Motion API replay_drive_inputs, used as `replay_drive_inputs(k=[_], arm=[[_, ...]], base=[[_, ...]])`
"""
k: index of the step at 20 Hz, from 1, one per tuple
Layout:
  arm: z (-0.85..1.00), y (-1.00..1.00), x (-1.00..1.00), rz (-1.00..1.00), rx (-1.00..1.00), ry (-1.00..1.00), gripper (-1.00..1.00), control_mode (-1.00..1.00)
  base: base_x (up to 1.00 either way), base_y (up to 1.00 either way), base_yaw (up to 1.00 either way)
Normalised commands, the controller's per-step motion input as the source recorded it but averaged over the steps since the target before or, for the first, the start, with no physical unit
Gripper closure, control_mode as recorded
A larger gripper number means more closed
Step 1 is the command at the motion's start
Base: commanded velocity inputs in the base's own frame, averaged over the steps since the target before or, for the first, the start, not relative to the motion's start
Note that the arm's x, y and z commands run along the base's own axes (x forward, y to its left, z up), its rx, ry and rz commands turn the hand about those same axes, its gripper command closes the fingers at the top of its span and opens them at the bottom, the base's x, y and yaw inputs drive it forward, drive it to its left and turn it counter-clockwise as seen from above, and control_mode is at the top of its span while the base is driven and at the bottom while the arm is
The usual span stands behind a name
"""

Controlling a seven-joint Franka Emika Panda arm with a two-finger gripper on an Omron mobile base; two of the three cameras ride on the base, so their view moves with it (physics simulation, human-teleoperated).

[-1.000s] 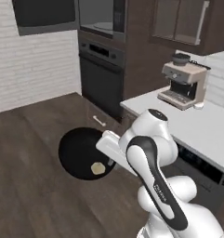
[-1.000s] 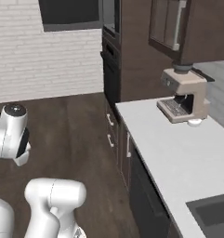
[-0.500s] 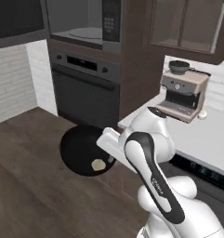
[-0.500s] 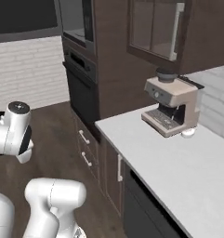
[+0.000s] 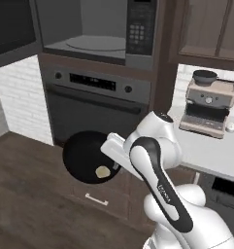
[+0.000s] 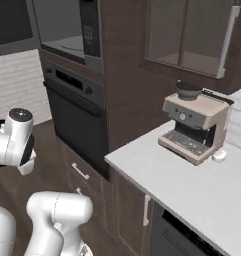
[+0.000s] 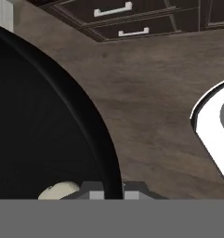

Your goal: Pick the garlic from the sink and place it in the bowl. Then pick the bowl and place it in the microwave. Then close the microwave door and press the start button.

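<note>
My gripper (image 5: pixel 110 154) is shut on the right rim of the glossy black bowl (image 5: pixel 84 156) and holds it level in front of the oven. The pale tan garlic (image 5: pixel 103 171) lies inside the bowl near the gripped edge. In the hand view the bowl's rim (image 7: pixel 100 135) curves across the left, the garlic (image 7: pixel 60 190) shows at the bottom, and my gripper (image 7: pixel 112 190) clamps the rim. Above stands the microwave (image 5: pixel 91 35) with its cavity open and its keypad (image 5: pixel 138 29) to the right. The microwave door (image 5: pixel 11 24) hangs open at the upper left. The sink is out of view.
A built-in oven (image 5: pixel 96 104) with a long bar handle sits under the microwave, with drawers (image 7: pixel 114 9) below it. A coffee machine (image 5: pixel 208 104) stands on the white counter (image 5: pixel 210 153) to the right. Dark wood floor (image 5: pixel 26 194) spreads out to the left.
The whole picture has shifted: the base has moved toward the oven column, so oven and microwave now stand close ahead. The bowl with the garlic stays in my gripper.
</note>
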Motion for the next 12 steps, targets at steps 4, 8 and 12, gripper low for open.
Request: replay_drive_inputs(k=[4, 8, 12], arm=[[0.0, 0.0, 0.0, 0.0, 0.0, 0.0, 1.0, 1.0], [0.0, 0.0, 0.0, 0.0, 0.0, 0.0, 1.0, 1.0], [0.0, 0.0, 0.0, 0.0, 0.0, 0.0, 1.0, 1.0]], base=[[0.64, 1.0, -0.43], [0.35, 0.98, -0.48], [0.17, 0.87, -0.49]])
